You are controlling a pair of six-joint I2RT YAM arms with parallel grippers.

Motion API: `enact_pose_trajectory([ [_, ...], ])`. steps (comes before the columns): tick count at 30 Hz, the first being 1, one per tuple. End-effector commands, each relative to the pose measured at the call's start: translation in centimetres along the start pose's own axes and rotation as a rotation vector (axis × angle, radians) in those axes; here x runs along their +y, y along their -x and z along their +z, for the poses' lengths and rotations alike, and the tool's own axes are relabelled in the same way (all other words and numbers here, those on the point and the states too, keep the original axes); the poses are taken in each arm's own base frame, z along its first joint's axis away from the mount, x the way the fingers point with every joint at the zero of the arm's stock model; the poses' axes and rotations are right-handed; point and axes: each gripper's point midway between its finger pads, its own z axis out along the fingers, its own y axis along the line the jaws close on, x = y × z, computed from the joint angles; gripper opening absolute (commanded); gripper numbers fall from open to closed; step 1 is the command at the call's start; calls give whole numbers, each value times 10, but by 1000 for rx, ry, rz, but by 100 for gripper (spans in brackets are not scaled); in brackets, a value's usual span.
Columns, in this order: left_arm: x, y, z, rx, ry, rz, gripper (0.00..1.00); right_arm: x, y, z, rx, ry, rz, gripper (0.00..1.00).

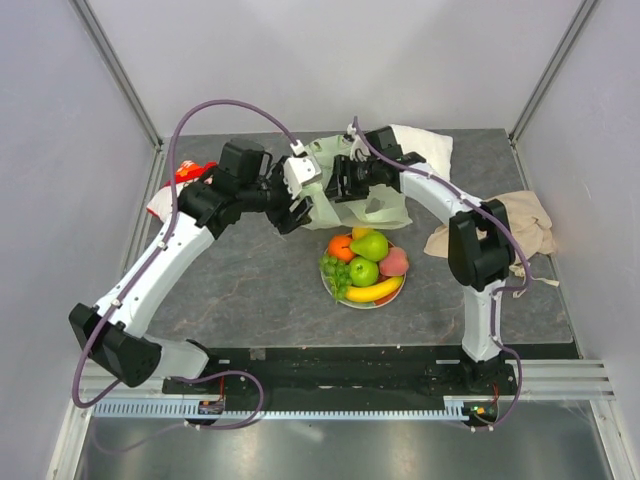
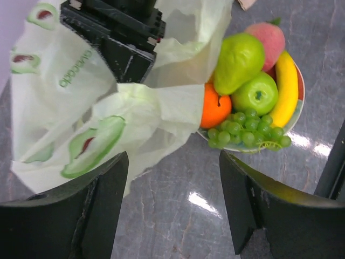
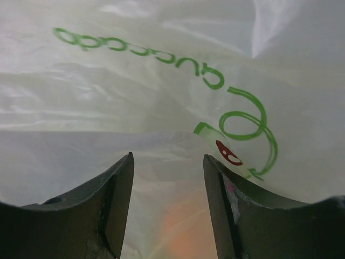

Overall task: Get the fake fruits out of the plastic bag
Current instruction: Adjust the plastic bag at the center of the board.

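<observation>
On the tabletop (image 1: 250, 285), the plastic bag (image 2: 81, 108) sits slack around my right gripper (image 3: 168, 159), jaws partly apart against the film (probing for leftovers, I judge). My left gripper (image 2: 172, 159) hovers wide and empty beside it. The fake fruits (image 1: 365, 268) sit heaped on the plate (image 2: 299, 91), just in front; film blinds my right view.

Contents of plastic bag (image 2: 156, 113) unseen

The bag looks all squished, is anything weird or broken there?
Nothing looks torn or spilled. The plastic bag is just crumpled, and one flap droops beside the orange on the plate. The other fake fruits sit piled neatly there.
</observation>
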Motion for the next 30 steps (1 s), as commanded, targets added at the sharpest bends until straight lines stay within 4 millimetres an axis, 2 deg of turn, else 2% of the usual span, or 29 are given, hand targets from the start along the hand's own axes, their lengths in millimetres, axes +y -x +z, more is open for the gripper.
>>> enact_pose_trajectory([
  [1, -13, -16, 19, 15, -83, 29, 73, -4, 4, 22, 0, -1, 23, 63],
  [2, -14, -17, 23, 17, -81, 28, 72, -9, 5, 27, -1, -16, 26, 65],
  [4, 0, -14, 26, 20, -1, 40, 69, -18, 10, 30, -15, -48, 16, 67],
  [6, 8, -16, 26, 34, 64, 57, 74, -24, 20, 34, -43, -85, -8, 72],
  [7, 13, -9, 27, 7, 95, 74, 76, -25, 24, 35, -51, -88, -20, 73],
  [8, 16, -7, 25, -4, 118, 82, 91, -22, 34, 36, -71, -83, -31, 75],
  [11, 25, 8, 24, -79, 182, 142, 95, -16, 50, 34, -107, -76, -71, 81],
  [13, 22, 5, 32, -71, 188, 205, 96, -15, 53, 33, -116, -81, -82, 86],
  [14, 30, 12, 36, -100, 230, 231, 96, -16, 54, 32, -117, -87, -89, 88],
  [17, 32, 8, 49, -96, 252, 319, 97, -30, 51, 31, -119, -141, -47, 96],
  [18, 40, 11, 55, -96, 285, 378, 96, -34, 50, 30, -118, -147, -33, 97],
  [20, 45, 0, 67, -65, 306, 415, 96, -41, 49, 31, -118, -165, -24, 98],
  [21, 48, -12, 78, -19, 301, 428, 95, -43, 50, 30, -121, -172, -26, 98],
  [22, 50, -14, 79, -7, 306, 428, 92, -46, 52, 30, -126, -182, -27, 98],
  [24, 51, -20, 85, 9, 305, 401, 79, -53, 61, 26, -150, -223, -56, 98],
  [25, 49, -20, 87, 13, 292, 386, 68, -54, 68, 23, -166, -233, -67, 98],
  [26, 43, -19, 88, 4, 262, 354, 16, -54, 73, 21, -179, -241, -75, 98],
  [27, 41, -19, 87, 7, 248, 331, 2, -57, 79, 16, -193, -250, -82, 98],
  [30, 24, -13, 76, -3, 142, 190, 2, -50, 108, -10, -266, -231, -108, 98],
])
